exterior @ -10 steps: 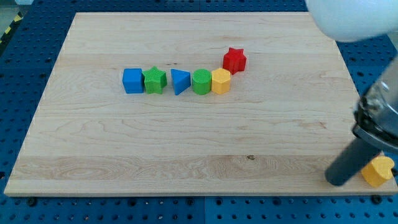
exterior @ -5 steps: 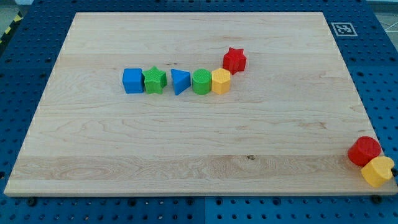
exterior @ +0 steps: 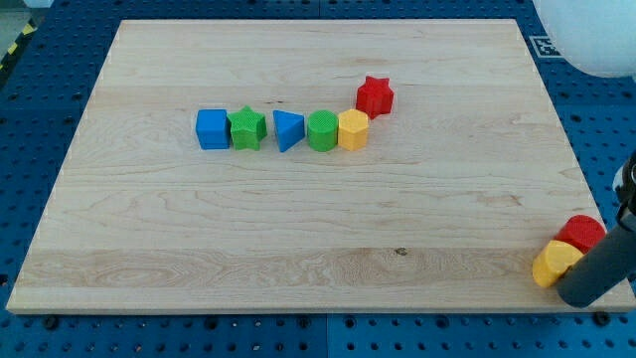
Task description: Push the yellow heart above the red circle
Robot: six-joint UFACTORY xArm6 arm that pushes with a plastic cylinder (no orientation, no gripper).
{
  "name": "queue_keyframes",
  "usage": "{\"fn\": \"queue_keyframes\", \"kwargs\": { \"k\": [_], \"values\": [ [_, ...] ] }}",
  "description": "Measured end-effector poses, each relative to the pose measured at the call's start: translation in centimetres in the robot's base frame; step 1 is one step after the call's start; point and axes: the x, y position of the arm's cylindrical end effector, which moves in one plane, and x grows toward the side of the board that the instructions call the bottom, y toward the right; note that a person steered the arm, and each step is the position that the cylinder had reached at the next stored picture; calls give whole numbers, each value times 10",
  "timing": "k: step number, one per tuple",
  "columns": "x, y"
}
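Note:
The yellow heart (exterior: 555,264) lies near the board's bottom right corner, touching the lower left side of the red circle (exterior: 582,232). My tip (exterior: 578,294) is just right of and below the yellow heart, touching or nearly touching it, and it covers part of the heart and the circle's lower edge. The rod rises from it to the view's right edge.
A row of blocks sits at the upper middle: blue cube (exterior: 212,129), green star (exterior: 246,128), blue triangle (exterior: 288,130), green circle (exterior: 322,130), yellow hexagon (exterior: 353,129), with a red star (exterior: 375,95) above right. The board's bottom edge (exterior: 298,310) is close below the heart.
The rod has come back into view at the bottom right. The yellow heart has moved left, from below the red circle to its lower left. The red circle has barely moved.

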Motion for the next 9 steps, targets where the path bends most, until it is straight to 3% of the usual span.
{"fn": "queue_keyframes", "kwargs": {
  "k": [3, 6, 7, 8, 9],
  "values": [
    [-34, -12],
    [-62, -78],
    [-70, -39],
    [-61, -33],
    [-25, -46]
  ]
}}
